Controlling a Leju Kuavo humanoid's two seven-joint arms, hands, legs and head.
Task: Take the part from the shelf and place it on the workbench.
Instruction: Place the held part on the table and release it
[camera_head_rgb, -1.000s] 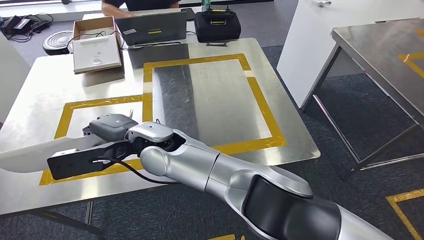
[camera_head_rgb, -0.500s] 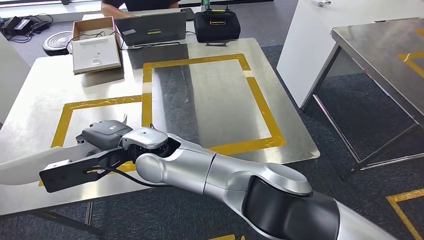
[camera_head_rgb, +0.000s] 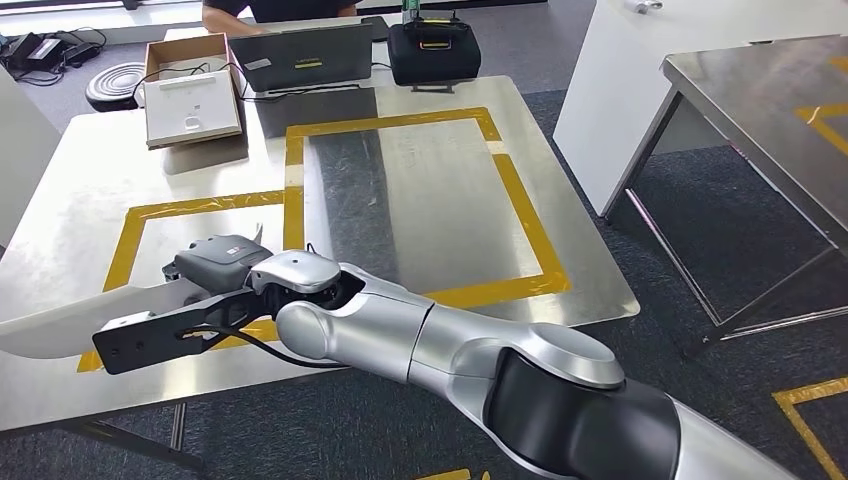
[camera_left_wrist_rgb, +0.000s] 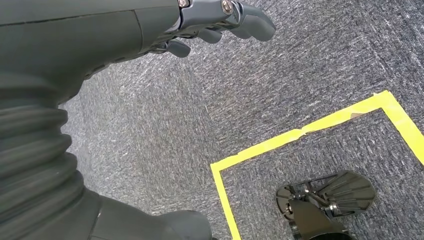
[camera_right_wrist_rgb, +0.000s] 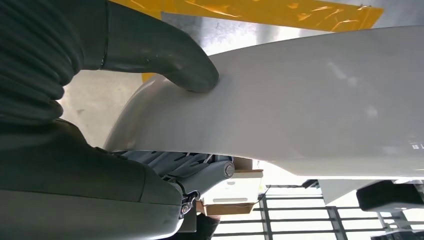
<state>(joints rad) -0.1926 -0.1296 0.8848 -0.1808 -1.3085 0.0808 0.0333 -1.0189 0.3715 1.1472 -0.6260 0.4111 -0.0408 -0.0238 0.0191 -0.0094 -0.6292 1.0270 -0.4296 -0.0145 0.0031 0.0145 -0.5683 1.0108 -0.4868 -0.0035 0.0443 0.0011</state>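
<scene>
Over the shiny surface (camera_head_rgb: 420, 200) with yellow tape, the right hand (camera_head_rgb: 215, 262) holds the long white part (camera_right_wrist_rgb: 310, 100). The left hand (camera_left_wrist_rgb: 150, 30) hangs loose, holding nothing.

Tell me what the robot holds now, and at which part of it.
The right hand holds the long white part at one end, thumb on its broad face. The left hand holds nothing.
</scene>
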